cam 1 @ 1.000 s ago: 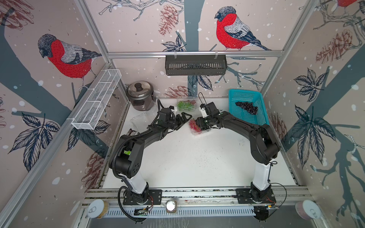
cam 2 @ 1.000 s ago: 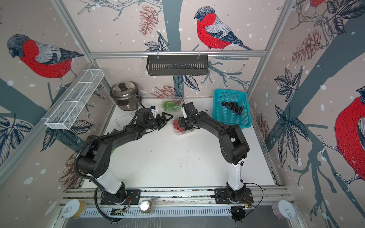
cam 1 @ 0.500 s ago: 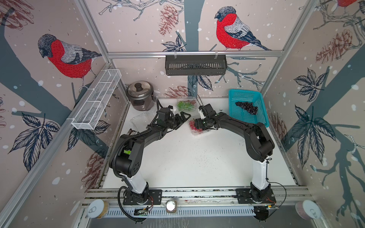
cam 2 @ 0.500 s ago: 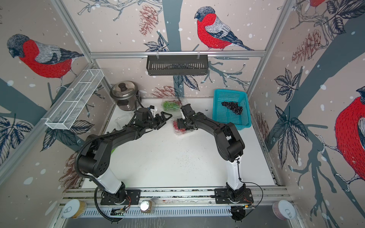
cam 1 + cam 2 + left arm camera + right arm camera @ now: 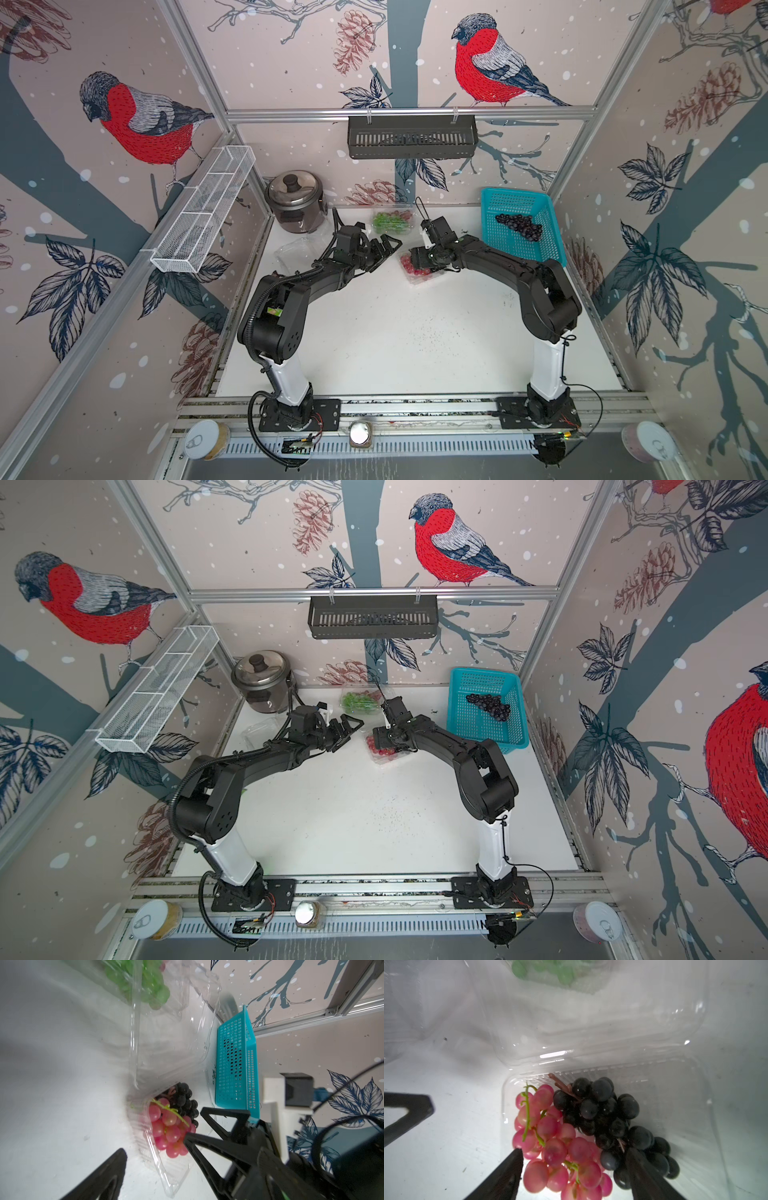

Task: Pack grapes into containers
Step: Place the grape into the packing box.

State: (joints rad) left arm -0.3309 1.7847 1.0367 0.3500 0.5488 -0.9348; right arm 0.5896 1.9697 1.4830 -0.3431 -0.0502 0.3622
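Step in hand: drop-off into the middle box (image 5: 675, 1105), which sits at 12 o'clock from the centre of the table (image 5: 395, 332). The right hand (image 5: 572, 1153) is directly over it with its fingers spread, one on either side of the pile. The red bunch (image 5: 548, 1142) and dark bunch (image 5: 608, 1109) both lie on the box floor, side by side and touching, so I read this as a release, not a grip. One finger sits close against the lowest dark grapes; can't tell from the wrist view whether it touches. The left hand (image 5: 384, 254) hovers at 9 o'clock of the box, fingers wide apart, holding nothing. The lid (image 5: 591, 1028) is open, folded back toward 12. Green grapes (image 5: 390, 220) are in a second box (image 5: 593, 986) further out at 12. An empty box (image 5: 293, 253) lies at 10 o'clock by the cooker (image 5: 296, 203). Another dark bunch (image 5: 519, 224) waits in the basket (image 5: 511, 253) at 2 o'clock. Next move: lift the right hand straight up so no stem snags, then swing to the basket. That bunch likely goes in the empty box. Lids need shutting afterward, probably two-handed.
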